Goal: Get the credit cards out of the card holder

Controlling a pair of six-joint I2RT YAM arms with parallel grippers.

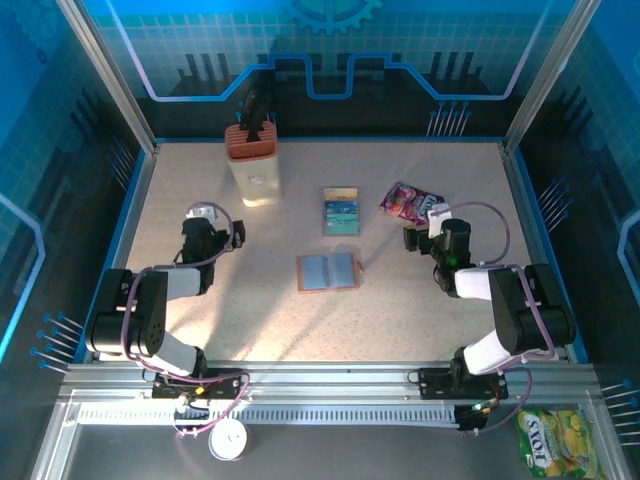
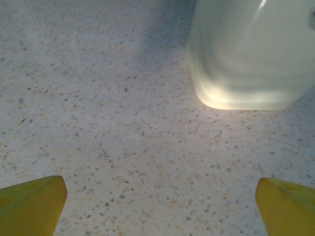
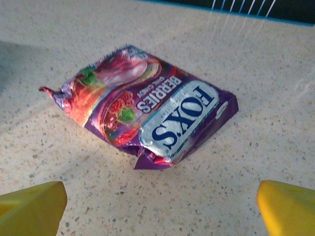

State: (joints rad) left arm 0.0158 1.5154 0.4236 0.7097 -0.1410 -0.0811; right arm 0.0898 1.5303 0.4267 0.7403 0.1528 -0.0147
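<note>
Two claws are open wide over the table (image 1: 420, 330), and neither grips or touches any object.

1. Left claw (image 2: 157, 209): in the left wrist view, its yellow fingertips (image 2: 30, 205) sit at the two lower corners with bare speckled table between them. A white container (image 2: 246, 54) stands on the table ahead and to the right of it. In the top view this container carries an orange-brown top and stands near the far edge of the table, left of centre.

2. Right claw (image 3: 160, 211): in the right wrist view, its yellow fingertips are spread equally wide. A purple snack packet (image 3: 147, 110) lies flat on the table ahead of it, clear of both fingertips.

3. Card holder (image 1: 327, 271): locate it near the centre of the table, between the two arms. It lies opened flat, blue-grey inside facing up, brown rim all round. You cannot tell from this view whether any card sits in its pockets.

4. Credit cards (image 1: 341, 211): they lie flat on the table just beyond the card holder, apart from it, showing teal-blue and tan-orange. The snack packet lies near them on the right.
</note>
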